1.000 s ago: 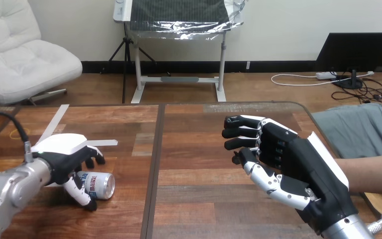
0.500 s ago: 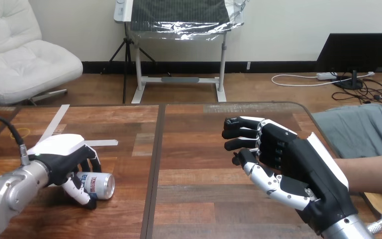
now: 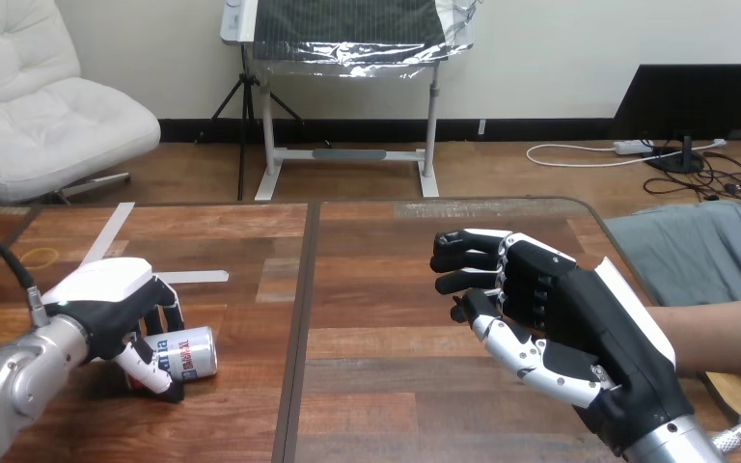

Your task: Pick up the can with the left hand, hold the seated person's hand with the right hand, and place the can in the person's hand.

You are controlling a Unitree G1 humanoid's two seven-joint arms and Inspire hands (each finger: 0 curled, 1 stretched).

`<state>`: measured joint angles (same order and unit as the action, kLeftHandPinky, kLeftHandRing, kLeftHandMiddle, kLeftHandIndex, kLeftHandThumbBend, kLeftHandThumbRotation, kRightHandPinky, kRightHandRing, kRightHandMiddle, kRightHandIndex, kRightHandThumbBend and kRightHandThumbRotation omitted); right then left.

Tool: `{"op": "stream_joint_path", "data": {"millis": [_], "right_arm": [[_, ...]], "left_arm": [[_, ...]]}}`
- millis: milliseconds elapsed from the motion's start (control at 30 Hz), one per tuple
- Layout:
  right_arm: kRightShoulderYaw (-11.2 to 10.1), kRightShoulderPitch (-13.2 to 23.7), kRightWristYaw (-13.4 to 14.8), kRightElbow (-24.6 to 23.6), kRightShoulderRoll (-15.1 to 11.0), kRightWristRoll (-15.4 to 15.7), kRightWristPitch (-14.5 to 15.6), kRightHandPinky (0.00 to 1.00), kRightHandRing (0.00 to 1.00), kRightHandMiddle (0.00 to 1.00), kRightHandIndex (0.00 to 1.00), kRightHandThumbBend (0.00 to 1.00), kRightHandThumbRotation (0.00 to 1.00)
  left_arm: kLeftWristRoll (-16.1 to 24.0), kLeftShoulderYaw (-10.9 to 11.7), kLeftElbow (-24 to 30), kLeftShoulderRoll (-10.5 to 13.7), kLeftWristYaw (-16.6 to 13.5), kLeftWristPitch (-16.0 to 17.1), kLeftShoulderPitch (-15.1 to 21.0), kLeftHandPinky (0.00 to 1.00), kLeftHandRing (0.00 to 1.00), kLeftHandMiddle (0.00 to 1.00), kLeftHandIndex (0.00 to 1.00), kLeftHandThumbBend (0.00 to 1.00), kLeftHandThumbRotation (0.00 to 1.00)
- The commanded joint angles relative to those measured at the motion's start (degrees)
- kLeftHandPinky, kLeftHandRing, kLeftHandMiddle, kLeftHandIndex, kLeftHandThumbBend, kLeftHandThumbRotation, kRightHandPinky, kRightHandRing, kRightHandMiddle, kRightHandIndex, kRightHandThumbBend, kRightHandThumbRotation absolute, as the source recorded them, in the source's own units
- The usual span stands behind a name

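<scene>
Now | left hand (image 3: 106, 301) low, curled round lying can (image 3: 191, 351) | right hand (image 3: 579, 323) raised, grip unclear

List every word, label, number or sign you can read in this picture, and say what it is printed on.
Can, lying on its side under the left hand: coloured lettering along its side, too blurred to read.
Table: no legible words, numbers or signs.
</scene>
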<state>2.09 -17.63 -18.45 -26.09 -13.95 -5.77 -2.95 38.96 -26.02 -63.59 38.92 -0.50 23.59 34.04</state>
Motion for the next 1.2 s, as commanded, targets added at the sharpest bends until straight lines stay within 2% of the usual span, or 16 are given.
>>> {"op": "stream_joint_path", "data": {"millis": [0,100,567,967,1167], "right_arm": [[-0.6,3.1,-0.3,-2.5,-0.6,-0.5,-0.3,0.60,0.71,0.73,0.72,0.26,0.00],[-0.6,3.1,-0.4,-2.6,-0.6,-0.6,-0.1,0.60,0.71,0.73,0.72,0.26,0.00],[-0.8,2.9,-0.4,-2.9,-0.9,-0.1,0.0,0.59,0.68,0.71,0.70,0.26,0.00],[-0.9,3.1,-0.6,-2.9,-1.0,-0.1,-0.2,0.58,0.68,0.70,0.69,0.25,0.00],[-0.8,3.1,-0.5,-3.0,-0.9,-0.2,0.2,0.58,0.67,0.70,0.68,0.25,0.00]], "left_arm": [[2.2,-2.4,-3.8,-1.4,-1.2,-0.4,-0.6,0.48,0.48,0.47,0.49,0.61,0.00],[2.1,-2.4,-3.8,-1.5,-1.7,-0.1,-0.7,0.44,0.45,0.46,0.49,0.61,0.00],[2.4,-2.9,-3.9,-1.9,-3.3,0.1,-0.9,0.50,0.49,0.49,0.51,0.61,0.00],[3.1,-3.4,-3.2,-1.8,-6.4,0.6,-1.4,0.49,0.51,0.51,0.53,0.62,0.00],[1.9,-2.4,-2.6,-2.0,-7.4,1.4,-2.0,0.51,0.52,0.54,0.55,0.63,0.00]]}}
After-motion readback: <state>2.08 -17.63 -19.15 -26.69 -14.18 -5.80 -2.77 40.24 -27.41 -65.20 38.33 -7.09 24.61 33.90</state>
